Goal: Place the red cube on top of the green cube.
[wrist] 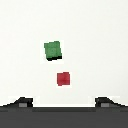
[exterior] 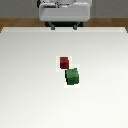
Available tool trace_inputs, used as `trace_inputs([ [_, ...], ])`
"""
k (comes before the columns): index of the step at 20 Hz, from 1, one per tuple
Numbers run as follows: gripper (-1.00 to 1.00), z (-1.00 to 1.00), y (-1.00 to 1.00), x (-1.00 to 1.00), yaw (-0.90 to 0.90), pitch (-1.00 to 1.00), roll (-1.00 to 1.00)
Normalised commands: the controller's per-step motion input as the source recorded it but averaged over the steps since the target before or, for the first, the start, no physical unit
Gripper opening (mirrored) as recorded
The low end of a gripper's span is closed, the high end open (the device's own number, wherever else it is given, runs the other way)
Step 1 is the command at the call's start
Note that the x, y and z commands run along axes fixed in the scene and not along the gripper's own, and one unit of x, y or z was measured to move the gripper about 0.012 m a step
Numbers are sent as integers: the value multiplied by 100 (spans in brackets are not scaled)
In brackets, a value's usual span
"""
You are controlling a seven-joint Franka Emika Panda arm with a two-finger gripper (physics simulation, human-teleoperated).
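Sitting mid-table (exterior: 25,75), red cube (exterior: 64,62) nearly touches green cube (exterior: 72,76); fingers (wrist: 64,102) apart.

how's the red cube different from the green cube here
The red cube is dark red and slightly smaller; the green cube is dark green and slightly larger. In the exterior view the red cube lies farther from the camera, the green cube nearer and a bit toward that view's right. Both are plain cubes resting on the white table, close together, neither held nor stacked.
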Motion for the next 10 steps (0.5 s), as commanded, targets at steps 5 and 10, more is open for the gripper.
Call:
trace_inputs([
  [5, 100, 0, 0, 0, 0, 0, 0],
  [10, 100, -80, 0, 0, 0, 0, 0],
])
